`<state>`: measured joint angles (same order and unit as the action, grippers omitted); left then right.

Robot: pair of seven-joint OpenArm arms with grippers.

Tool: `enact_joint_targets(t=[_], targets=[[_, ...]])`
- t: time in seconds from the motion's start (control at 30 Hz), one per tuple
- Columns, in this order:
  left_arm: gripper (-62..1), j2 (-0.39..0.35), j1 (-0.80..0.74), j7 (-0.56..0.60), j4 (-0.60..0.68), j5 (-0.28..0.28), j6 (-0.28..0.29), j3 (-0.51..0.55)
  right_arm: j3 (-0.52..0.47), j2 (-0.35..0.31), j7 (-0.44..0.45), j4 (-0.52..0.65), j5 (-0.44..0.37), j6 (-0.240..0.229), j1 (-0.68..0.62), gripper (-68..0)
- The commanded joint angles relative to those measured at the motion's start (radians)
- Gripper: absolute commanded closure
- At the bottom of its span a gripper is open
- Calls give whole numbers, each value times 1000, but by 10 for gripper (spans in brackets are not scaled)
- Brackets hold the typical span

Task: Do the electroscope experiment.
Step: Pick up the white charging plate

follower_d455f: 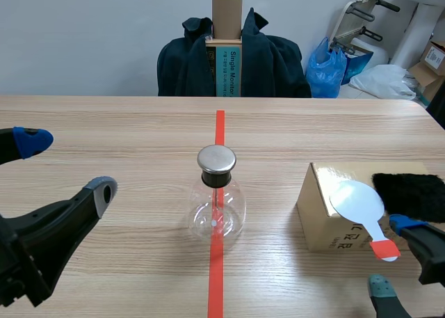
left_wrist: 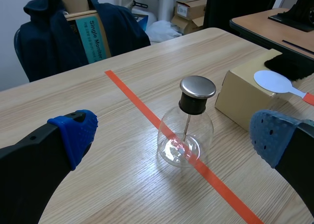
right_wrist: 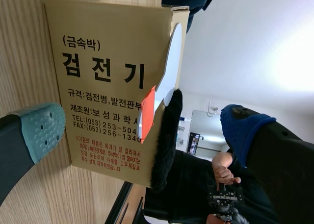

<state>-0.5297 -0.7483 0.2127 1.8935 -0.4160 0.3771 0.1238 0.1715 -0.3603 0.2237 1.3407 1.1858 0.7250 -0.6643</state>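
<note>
Nothing of the experiment looks done yet. The electroscope flask point(follower_d455f: 217, 200) stands upright at the middle of the table point(follower_d455f: 104, 123), on the red tape line point(follower_d455f: 220, 126), its metal cap untouched. The white paddle point(follower_d455f: 358, 201) lies on top of the cardboard box point(follower_d455f: 323, 213) at the right, with the black fur cloth point(follower_d455f: 410, 193) just beside it on the far-right side.

Your left end effector point(follower_d455f: 68, 166) hangs near-left of the flask, fingers spread wide and holding nothing. Your right end effector point(follower_d455f: 395, 257) sits just near of the box, also wide open and empty.

By my reading, you have everything left to do: take the paddle, rub it on the fur, then bring it to the cap.

The paddle's orange-tipped handle overhangs the box's near edge, which gives you a free end to grip. The gap between box and flask is modest, so swing wide of the glass. The broadest open room lies left and far of the flask.
</note>
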Motion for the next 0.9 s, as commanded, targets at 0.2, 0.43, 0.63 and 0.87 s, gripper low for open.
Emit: enact_joint_targets(t=[0.2,0.43,0.63,0.87], targets=[[-623,-2,3,14,21,-6,2,0,-13,-11,15,26,25,58,14,-679],[-623,-2,3,14,21,-6,3,0,-15,-14,13,26,38,58,13,-668],[-623,-2,3,14,21,-6,3,0,-29,-17,-1,26,39,58,13,-514],[-623,-2,3,14,21,-6,3,0,-60,-17,0,26,39,58,14,-309]])
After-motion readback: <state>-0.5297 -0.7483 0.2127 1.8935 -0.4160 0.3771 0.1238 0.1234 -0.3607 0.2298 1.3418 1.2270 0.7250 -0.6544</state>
